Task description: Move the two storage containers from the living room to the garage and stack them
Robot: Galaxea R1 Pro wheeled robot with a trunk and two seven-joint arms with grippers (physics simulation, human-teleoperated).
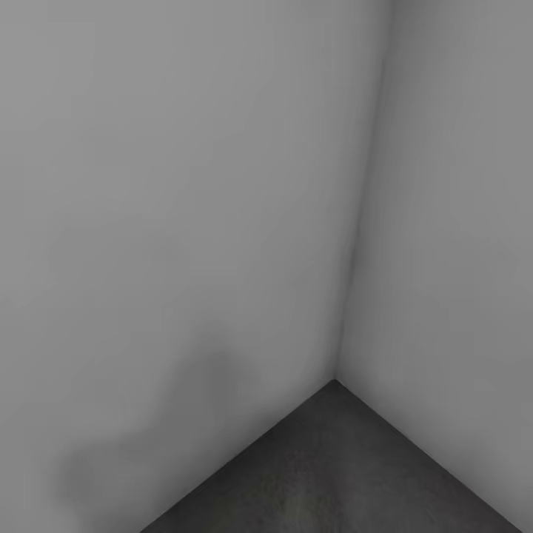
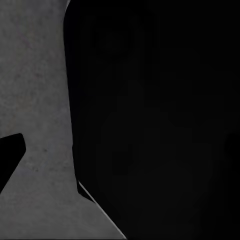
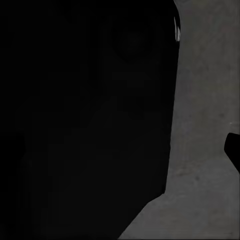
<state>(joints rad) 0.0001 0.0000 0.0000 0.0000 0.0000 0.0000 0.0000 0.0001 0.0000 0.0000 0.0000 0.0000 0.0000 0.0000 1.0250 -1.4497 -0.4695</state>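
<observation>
while i face a bare corner, the entry reads as follows. location: plain grey walls (image 1: 185, 185) meeting at a seam right of centre, dark grey concrete floor (image 1: 333, 474) near and low in the head view; i judge this to be the garage. a soft shadow lies on the left wall, low down.

left wrist view: a large black shape (image 2: 155, 120) close to the lens, rough grey floor beside it; what the shape is i cannot tell. right wrist view: the same sort of dark mass (image 3: 85, 120), floor alongside.

claws: spread or pressed together, i cannot tell for either.

storage containers: none sighted here, on the floor or held.

progress, as a judgement: room reached; whether any bin has arrived, or the stack is built, unconfirmed from this corner.
</observation>
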